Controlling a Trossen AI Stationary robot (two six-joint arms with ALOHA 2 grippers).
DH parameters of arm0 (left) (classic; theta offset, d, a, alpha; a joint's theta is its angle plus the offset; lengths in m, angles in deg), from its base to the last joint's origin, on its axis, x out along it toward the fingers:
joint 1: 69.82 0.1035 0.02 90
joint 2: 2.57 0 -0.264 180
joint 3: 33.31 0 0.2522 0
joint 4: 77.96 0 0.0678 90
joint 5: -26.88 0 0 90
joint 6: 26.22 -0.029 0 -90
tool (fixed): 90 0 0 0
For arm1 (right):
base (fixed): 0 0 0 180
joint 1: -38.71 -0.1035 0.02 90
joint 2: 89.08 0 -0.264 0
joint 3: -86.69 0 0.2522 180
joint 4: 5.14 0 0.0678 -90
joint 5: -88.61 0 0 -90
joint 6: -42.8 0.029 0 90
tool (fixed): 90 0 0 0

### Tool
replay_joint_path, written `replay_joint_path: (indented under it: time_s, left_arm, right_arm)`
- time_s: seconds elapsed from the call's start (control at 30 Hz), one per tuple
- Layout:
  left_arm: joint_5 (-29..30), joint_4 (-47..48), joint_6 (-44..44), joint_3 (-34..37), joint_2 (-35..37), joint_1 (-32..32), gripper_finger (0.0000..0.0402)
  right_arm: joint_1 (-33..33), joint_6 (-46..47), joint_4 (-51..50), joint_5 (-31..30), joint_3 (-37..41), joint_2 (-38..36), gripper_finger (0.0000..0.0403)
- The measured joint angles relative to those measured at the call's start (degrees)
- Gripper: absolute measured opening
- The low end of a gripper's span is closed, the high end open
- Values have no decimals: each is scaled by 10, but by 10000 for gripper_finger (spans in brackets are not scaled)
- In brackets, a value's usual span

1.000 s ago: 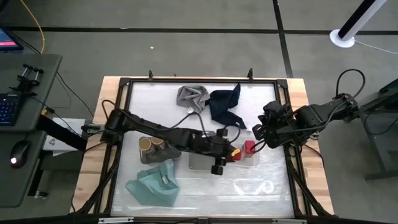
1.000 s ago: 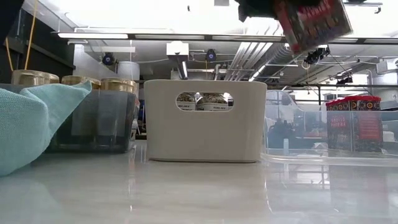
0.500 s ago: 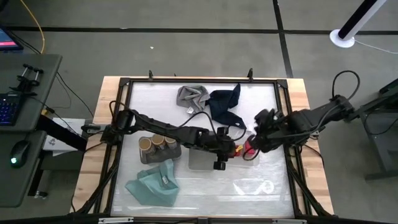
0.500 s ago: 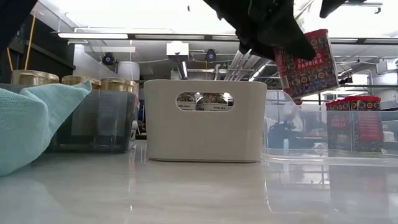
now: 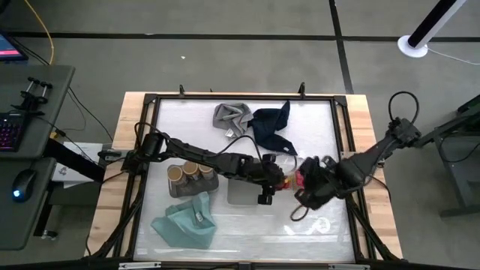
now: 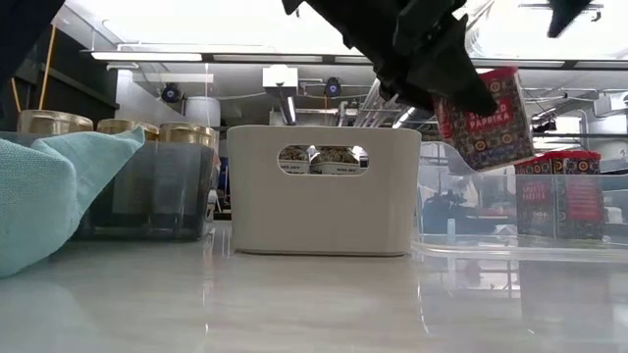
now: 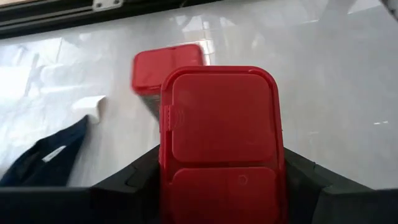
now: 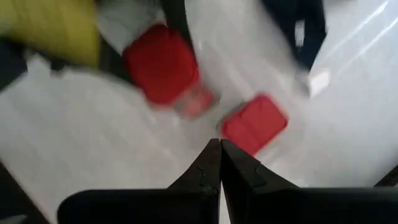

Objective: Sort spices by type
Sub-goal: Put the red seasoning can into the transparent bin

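Red spice jar (image 7: 217, 143) gripped in left end effector (image 5: 283, 180), above clear tray (image 6: 520, 240).

Near strip of the table (image 5: 247, 225) in front of the trays is bare, wide pass there. Left side blocked: teal cloth (image 5: 182, 220) plus dark tray (image 6: 147, 191) with tan-topped jars (image 5: 187, 173). Centre: white bin (image 6: 324, 191). Right: clear tray (image 6: 520, 211) with a red jar (image 6: 574, 196) standing in it. Left gripper (image 5: 283, 180) hangs over that tray gripping a second red jar (image 6: 486, 118); right gripper (image 5: 306, 196), fingers together, crowds in just beside it. Far edge: grey cloth (image 5: 231, 117) and navy cloth (image 5: 270, 126).
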Motion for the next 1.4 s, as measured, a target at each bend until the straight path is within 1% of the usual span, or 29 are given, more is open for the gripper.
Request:
replay_joint_path:
  time_s: [0.07, 0.13, 0.17, 0.27, 0.37, 0.43, 0.6, 0.77, 0.9, 1.0, 1.13, 1.23, 1.3, 1.4]
  left_arm:
    - [1, 3, 0, 0, 0, 1, 207]
    - [3, 3, 0, 0, 0, 1, 207]
    - [3, 3, 0, 0, 0, 1, 208]
    - [1, -3, 0, 0, 0, 0, 209]
    - [0, -3, 5, -1, -2, 1, 210]
    - [1, -2, 8, -1, -5, 2, 210]
    - [2, -1, 18, 0, -18, 2, 211]
    - [-2, -11, 33, -1, -24, 5, 211]
    - [-10, -14, 49, -1, -24, 14, 216]
    - [-19, -16, 58, -1, -24, 22, 231]
    - [-41, -15, 85, -1, -24, 29, 264]
    - [-43, -15, 90, -1, -24, 30, 288]
    - [-43, -9, 77, -1, -22, 30, 300]
    - [-38, 24, 36, -1, -6, 35, 305]
  right_arm:
    - [-32, 71, 36, 10, 51, -33, 0]
    - [-68, 149, 99, 13, 114, -73, 0]
    - [-84, 184, 136, 6, 144, -92, 0]
    - [-119, 258, 244, -56, 232, -139, 0]
    - [-125, 280, 341, -112, 293, -159, 0]
    - [-117, 282, 394, -135, 321, -161, 0]
    - [-81, 235, 508, -139, 370, -157, 0]
    - [-49, 206, 517, -148, 376, -157, 0]
    - [-24, 186, 516, -141, 376, -157, 0]
    - [-9, 169, 517, -133, 376, -157, 0]
    - [2, 150, 521, -122, 376, -157, 0]
    - [7, 141, 521, -113, 376, -157, 0]
    - [9, 139, 521, -108, 376, -157, 0]
    - [9, 130, 517, -108, 376, -157, 0]
